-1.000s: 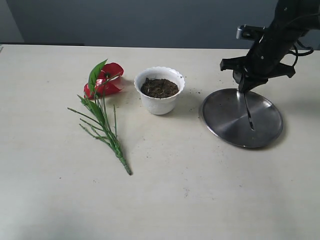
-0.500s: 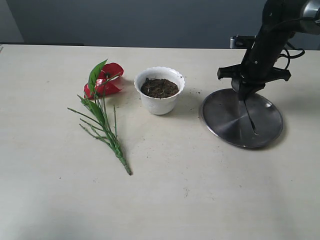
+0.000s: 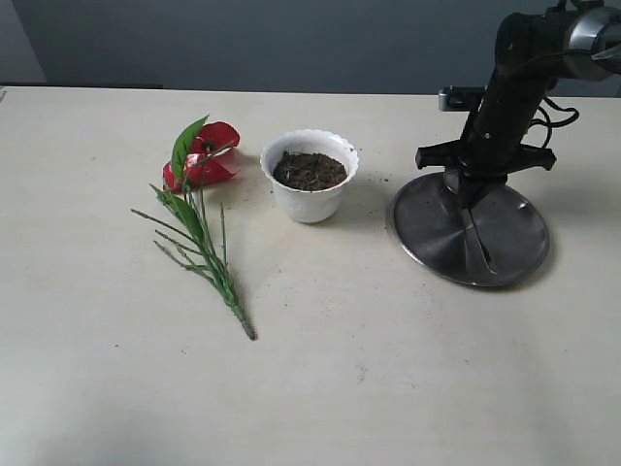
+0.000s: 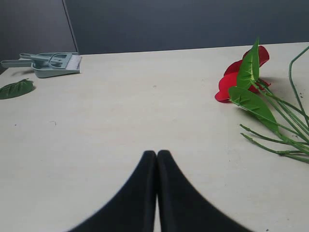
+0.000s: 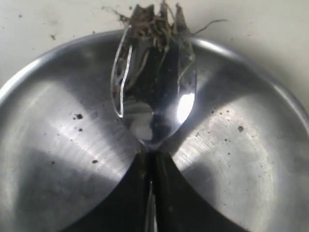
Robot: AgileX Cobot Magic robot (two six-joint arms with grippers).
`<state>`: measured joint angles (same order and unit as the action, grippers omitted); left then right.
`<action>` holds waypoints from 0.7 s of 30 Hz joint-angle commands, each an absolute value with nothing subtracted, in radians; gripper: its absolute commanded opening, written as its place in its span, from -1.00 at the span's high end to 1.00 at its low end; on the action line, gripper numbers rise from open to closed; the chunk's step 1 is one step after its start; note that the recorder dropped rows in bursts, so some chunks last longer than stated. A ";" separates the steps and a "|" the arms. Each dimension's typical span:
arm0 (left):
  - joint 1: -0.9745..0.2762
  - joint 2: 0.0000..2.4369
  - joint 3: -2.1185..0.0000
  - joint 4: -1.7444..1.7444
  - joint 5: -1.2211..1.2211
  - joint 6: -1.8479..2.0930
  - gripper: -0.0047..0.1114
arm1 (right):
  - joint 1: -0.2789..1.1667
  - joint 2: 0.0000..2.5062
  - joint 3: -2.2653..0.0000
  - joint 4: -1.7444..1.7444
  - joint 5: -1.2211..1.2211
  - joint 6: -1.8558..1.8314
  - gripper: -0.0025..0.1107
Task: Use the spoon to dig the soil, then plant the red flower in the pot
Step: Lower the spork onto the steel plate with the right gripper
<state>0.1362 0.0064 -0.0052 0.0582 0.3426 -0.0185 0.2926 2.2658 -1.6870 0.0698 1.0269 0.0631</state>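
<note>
Spoon, clamped in right pincer, is brought lower over plate; digging is judged finished. Left pincer is closed, empty.

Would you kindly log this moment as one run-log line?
right end effector: shut on spoon, over steel plate | left end effector: shut, empty | red flower: lying on table | pot: holds soil, no flower

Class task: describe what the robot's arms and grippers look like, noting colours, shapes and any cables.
The right arm is black, with a silvery-grey joint at its upper end and black cables looping beside it. A wide black crossbar sits above the right gripper. The left gripper has smooth black fingers tapering to points.
</note>
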 commanded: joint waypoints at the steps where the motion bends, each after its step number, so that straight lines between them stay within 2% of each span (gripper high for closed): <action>1: 0.136 0.000 0.000 0.065 0.337 -0.019 0.91 | 0.292 2.260 -1.693 0.057 1.041 0.067 0.97; 21: 0.136 0.000 0.000 0.065 0.337 -0.019 0.91 | 0.293 2.260 -1.689 0.051 1.063 0.127 0.97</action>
<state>0.1362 0.0064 -0.0052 0.0582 0.3426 -0.0185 0.2926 2.2658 -1.6870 0.0634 1.0572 0.1017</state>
